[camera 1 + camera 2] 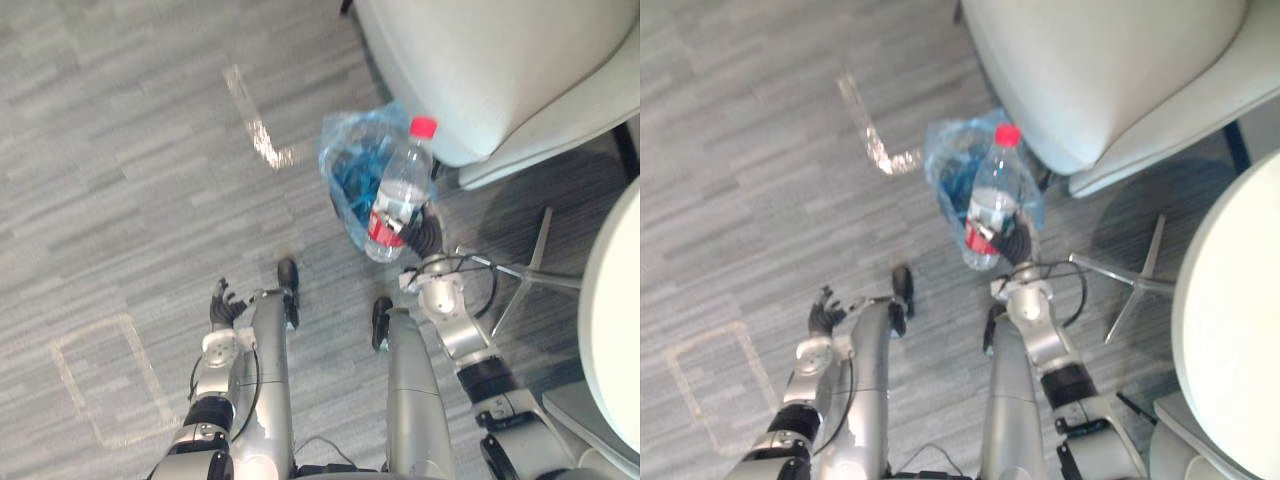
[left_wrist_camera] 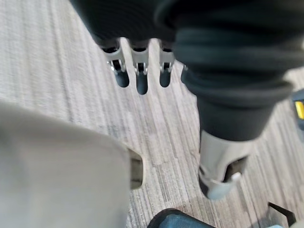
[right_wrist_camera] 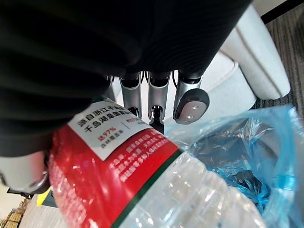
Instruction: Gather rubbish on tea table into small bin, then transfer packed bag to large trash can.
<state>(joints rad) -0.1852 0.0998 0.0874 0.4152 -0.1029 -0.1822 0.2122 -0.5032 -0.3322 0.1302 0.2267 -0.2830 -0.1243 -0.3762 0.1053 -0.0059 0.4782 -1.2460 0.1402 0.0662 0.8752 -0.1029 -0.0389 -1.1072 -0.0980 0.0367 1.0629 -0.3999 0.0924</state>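
The floor (image 1: 120, 200) is grey carpet laid in streaked planks. A shiny L-shaped tape strip (image 1: 258, 125) is stuck to it and, well apart, a faint taped rectangle (image 1: 100, 380). A small bin (image 1: 345, 165) lined with a blue bag stands on it just beside a pale armchair (image 1: 480, 70). Thin metal legs (image 1: 535, 262) spread near the bin.

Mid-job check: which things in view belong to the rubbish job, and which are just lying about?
Job: plastic bottle, gripped by right hand; blue-bagged small bin.
Lying about: white armchair; tape marks on the floor. Left hand idle, open.
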